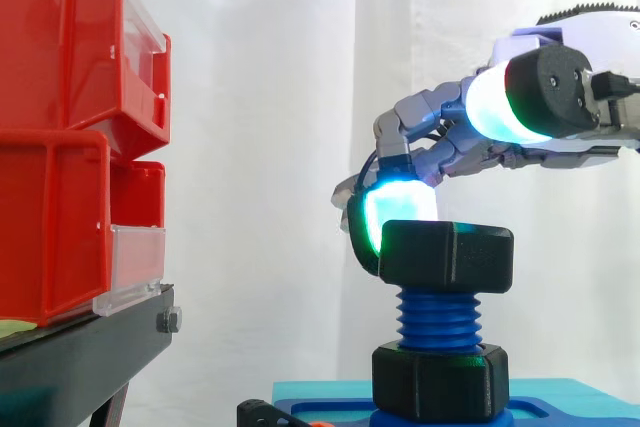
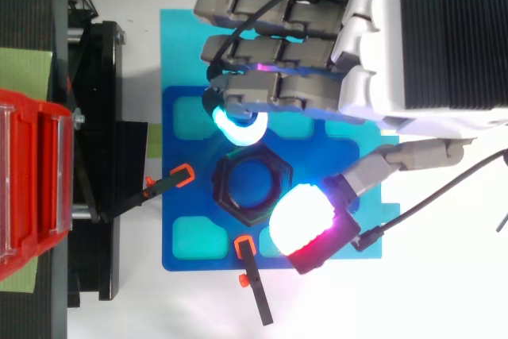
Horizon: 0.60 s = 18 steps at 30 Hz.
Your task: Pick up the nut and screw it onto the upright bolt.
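Note:
A black hex nut [image 1: 447,255] sits level on top of the upright blue threaded bolt [image 1: 438,319], with bare thread showing between it and a second black nut [image 1: 440,379] at the bolt's foot. From above, the top nut [image 2: 254,184] lies at the middle of the blue base plate [image 2: 190,117]. My hand [image 2: 421,45] reaches in from the right above the bolt. Its half-curled fingers hang over the nut's far side, and one cyan fingertip [image 1: 398,212] rests against the nut's upper edge. The thumb's white pad [image 1: 505,102] hovers higher, apart from the nut.
Stacked red bins [image 1: 70,137] stand on a black stand [image 1: 90,342] to the left. Two black clamps with orange tips [image 2: 171,180] [image 2: 254,283] hold the base plate at its left and front edges. A light blue mat [image 2: 178,45] lies under the plate.

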Tool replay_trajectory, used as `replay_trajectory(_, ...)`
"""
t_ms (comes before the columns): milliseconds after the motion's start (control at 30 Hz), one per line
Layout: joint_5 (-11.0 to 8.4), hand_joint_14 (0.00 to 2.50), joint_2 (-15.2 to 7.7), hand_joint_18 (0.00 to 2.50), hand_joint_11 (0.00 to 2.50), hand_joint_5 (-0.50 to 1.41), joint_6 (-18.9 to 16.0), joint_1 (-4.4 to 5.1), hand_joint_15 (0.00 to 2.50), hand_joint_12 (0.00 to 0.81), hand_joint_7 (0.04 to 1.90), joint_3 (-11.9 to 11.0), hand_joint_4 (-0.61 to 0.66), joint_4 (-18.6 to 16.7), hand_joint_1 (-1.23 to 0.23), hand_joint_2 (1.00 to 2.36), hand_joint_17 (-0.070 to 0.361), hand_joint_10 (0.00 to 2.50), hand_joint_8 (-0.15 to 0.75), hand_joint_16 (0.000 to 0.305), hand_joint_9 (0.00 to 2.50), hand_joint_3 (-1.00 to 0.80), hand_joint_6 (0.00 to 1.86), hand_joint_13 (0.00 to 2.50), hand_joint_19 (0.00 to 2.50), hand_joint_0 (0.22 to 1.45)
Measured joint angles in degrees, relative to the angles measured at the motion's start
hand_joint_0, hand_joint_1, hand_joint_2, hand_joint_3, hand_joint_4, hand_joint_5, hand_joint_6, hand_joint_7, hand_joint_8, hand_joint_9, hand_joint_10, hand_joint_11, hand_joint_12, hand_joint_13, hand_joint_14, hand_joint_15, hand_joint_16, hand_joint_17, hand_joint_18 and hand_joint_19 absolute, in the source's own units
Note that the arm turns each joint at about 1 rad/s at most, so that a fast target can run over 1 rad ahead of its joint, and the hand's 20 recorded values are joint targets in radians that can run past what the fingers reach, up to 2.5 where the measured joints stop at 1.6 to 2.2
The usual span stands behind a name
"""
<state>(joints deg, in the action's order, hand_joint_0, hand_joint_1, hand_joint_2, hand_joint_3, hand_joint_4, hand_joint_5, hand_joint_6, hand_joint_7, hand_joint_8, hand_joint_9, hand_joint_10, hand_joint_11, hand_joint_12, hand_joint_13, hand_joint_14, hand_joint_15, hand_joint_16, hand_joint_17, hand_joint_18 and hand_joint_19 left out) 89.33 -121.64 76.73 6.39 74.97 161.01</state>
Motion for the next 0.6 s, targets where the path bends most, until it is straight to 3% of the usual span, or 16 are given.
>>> replay_trajectory(467, 0.48, 0.0, 0.0, 0.34, 0.0, 0.06, 0.0, -0.66, 0.0, 0.274, 1.32, 0.0, 0.08, -0.46, -0.28, 1.0, 0.087, 0.0, 0.249, 0.039, 0.93, -0.5, 0.54, 0.52, 0.0, 0.51)
replay_trajectory(500, 0.48, 0.0, 0.0, 0.32, 0.0, 0.06, 0.0, -0.66, 0.0, 0.276, 1.38, 0.0, 0.11, -0.5, -0.27, 1.0, 0.088, 0.0, 0.253, 0.039, 0.93, -0.5, 0.5, 0.52, 0.0, 0.51)
replay_trajectory(600, 0.54, 0.0, 0.0, 0.25, 0.0, -0.02, 0.0, -0.67, 0.0, 0.308, 1.18, 0.0, 0.22, -0.61, -0.23, 1.0, 0.097, 0.0, 0.273, 0.043, 0.81, -0.5, 0.5, 0.46, 0.0, 0.49)
